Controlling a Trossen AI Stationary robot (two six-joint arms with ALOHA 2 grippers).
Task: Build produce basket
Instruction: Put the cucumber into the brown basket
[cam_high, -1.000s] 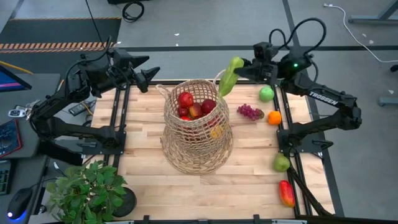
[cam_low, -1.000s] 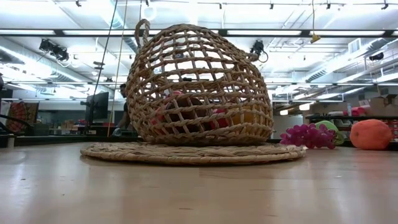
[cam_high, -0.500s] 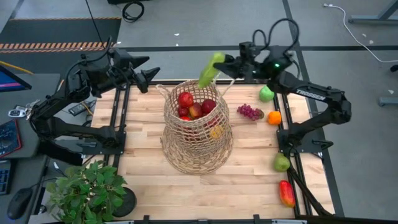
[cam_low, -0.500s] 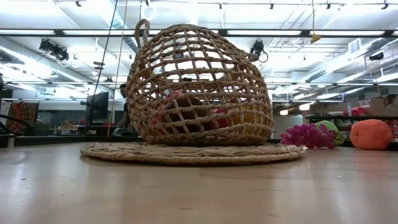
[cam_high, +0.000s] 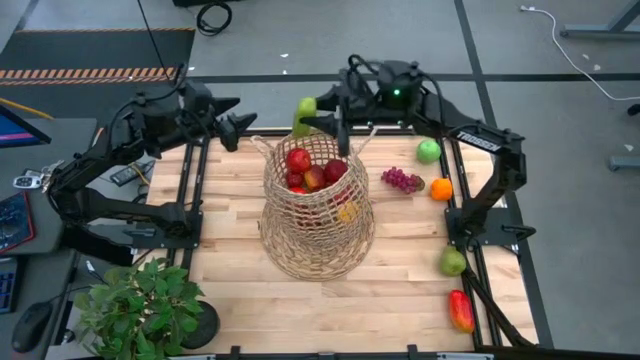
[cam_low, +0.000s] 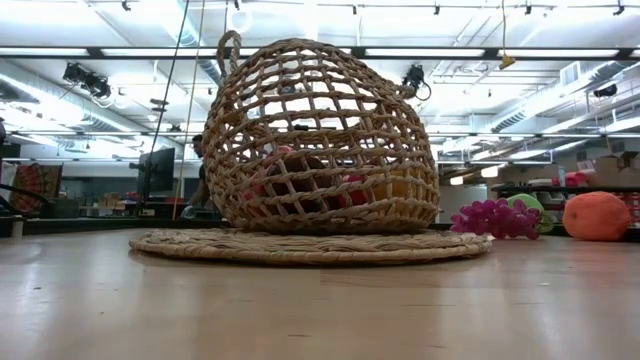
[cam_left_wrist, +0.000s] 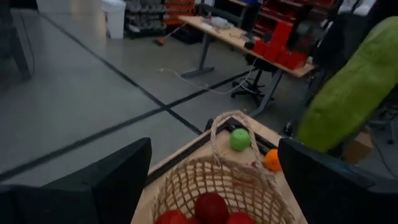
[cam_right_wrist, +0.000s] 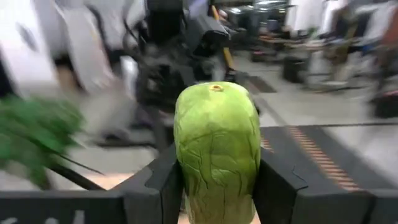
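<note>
Basket (cam_high: 318, 215) mid-table, red apples (cam_high: 299, 160) inside. Right gripper (cam_high: 312, 118) clamped on green cucumber-like veg (cam_high: 305, 111), just beyond far-left rim. Centre over neck, tilt veg down, release low. Left gripper (cam_high: 240, 122) spread wide, parked far-left.

A big workshop or robot lab; long ceiling lights (cam_low: 300, 52) and pipes run overhead; the gray floor (cam_left_wrist: 74, 93) has dark lines; a work desk (cam_left_wrist: 249, 43) holds red bins (cam_left_wrist: 277, 46); a computer screen (cam_low: 157, 170) stands behind.
</note>
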